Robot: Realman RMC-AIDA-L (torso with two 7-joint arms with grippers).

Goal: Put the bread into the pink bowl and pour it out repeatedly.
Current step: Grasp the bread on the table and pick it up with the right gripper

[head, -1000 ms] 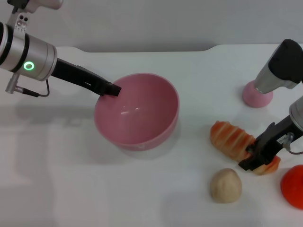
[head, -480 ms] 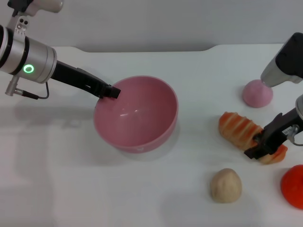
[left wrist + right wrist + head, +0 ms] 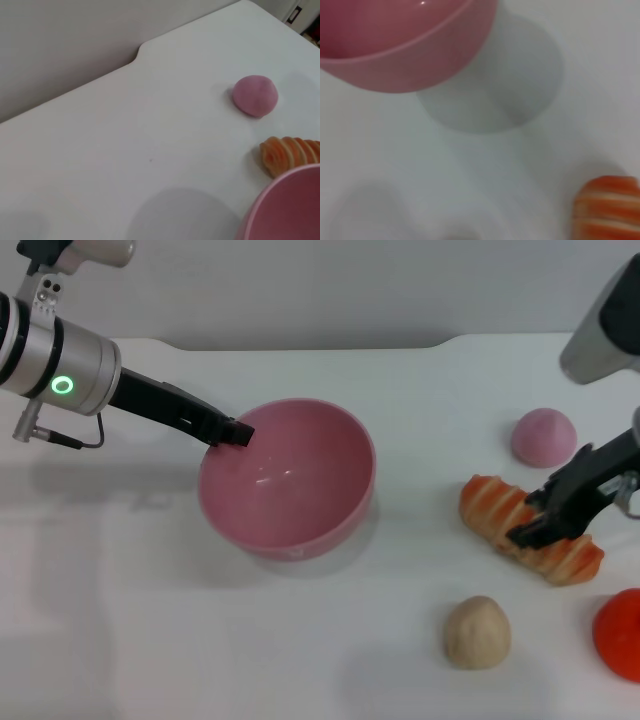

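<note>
The pink bowl [image 3: 290, 490] is at centre left of the head view, and its shadow in the right wrist view suggests it hangs just above the table. My left gripper [image 3: 236, 431] is shut on its far-left rim. The bread [image 3: 488, 506], orange-and-cream striped, lies slantwise at the right. My right gripper [image 3: 533, 528] is open above its middle. The left wrist view shows the bowl's rim [image 3: 290, 205] and one end of the bread [image 3: 287, 152]. In the right wrist view the bowl [image 3: 395, 45] is seen from outside, with the bread's end [image 3: 607, 210] in a corner.
A small pink dome [image 3: 544, 435] sits behind the bread. A round tan bun [image 3: 477, 632] lies in front of it, and a red object [image 3: 620, 635] is at the right edge. The white table's back edge [image 3: 300, 345] runs behind the bowl.
My right gripper has moved the bread to the right and farther back, away from the bun. The left gripper and the bowl have barely shifted.
</note>
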